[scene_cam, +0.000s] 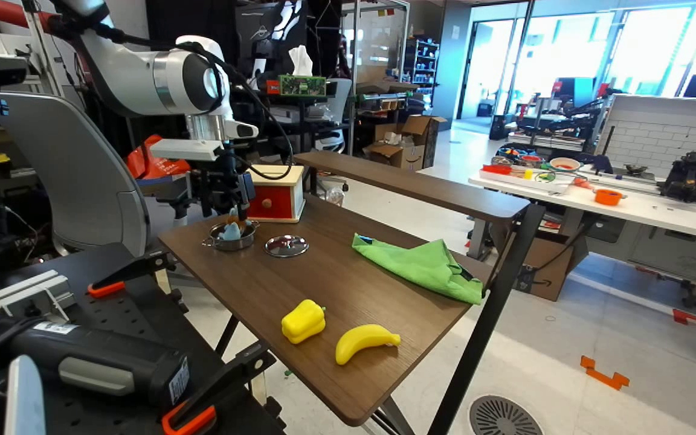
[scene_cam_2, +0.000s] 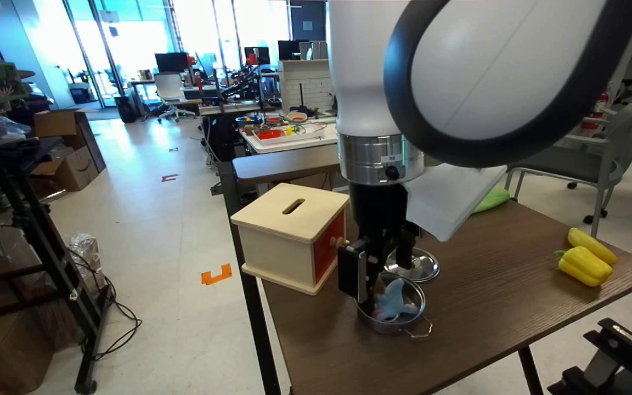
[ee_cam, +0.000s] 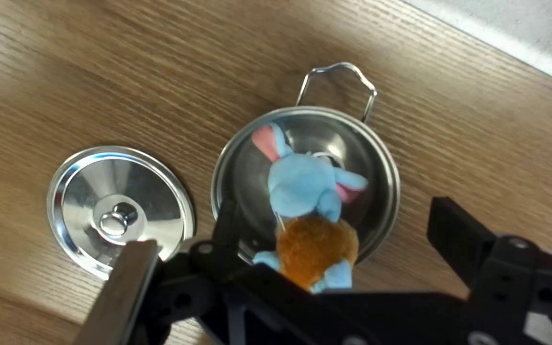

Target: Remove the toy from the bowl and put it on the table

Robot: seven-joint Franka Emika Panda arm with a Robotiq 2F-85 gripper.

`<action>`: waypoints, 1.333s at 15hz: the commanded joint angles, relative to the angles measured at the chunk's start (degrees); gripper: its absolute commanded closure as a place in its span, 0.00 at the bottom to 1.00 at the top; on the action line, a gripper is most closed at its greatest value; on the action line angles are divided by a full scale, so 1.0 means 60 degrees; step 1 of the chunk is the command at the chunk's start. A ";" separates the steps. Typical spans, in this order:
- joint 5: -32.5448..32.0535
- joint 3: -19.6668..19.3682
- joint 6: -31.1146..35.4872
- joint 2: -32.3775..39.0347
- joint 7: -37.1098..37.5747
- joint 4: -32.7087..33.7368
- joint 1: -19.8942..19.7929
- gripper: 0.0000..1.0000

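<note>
1. Nearest comes the gripper (ee_cam: 336,211), over the metal pot (ee_cam: 393,191); its two sides are spread wide, with nothing pinched between them
2. One finger (ee_cam: 228,223), at the left of the wrist view, shows against the inside of the pot; the opposite finger (ee_cam: 458,235) shows outside the rim. How low either reaches against that rim I cannot tell
3. The toy (ee_cam: 307,203), a soft blue animal with pink-lined ears and a fuzzy orange part, lies in the pot, between the two fingers as the wrist view has it, and nearer the one at the left
4. Its long axis, ears to feet, runs roughly crosswise to the line from finger to finger, so a squeeze should, I judge, take it across its narrow way
5. The coming move seems to turn on that spread: going straight down could catch the rim on one side, so narrowing or nudging the gripper first looks wise, then lifting the toy out
6. Just beside the pot lies a lid (ee_cam: 122,206), knob up, and near them stands a wooden box (scene_cam_2: 294,241) with a red front
7. Farther along the tabletop (scene_cam: 330,272), where the toy must end, lie a green cloth (scene_cam: 423,266), a yellow pepper (scene_cam: 304,321) and a banana (scene_cam: 360,340)
</note>
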 commanded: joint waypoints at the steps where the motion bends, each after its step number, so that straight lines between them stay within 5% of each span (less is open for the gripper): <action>1: 0.0078 -0.0168 -0.0467 0.0411 -0.0231 0.0799 0.0242 0.00; 3: 0.0066 -0.0177 -0.0535 0.0538 -0.0251 0.1017 0.0272 0.01; 5: 0.0056 -0.0182 -0.0730 0.0693 -0.0274 0.1271 0.0301 0.24; 15: 0.0049 -0.0198 -0.1366 0.1088 -0.0276 0.1962 0.0361 0.96; 20: 0.0047 -0.0196 -0.1491 0.1022 -0.0246 0.1933 0.0349 0.99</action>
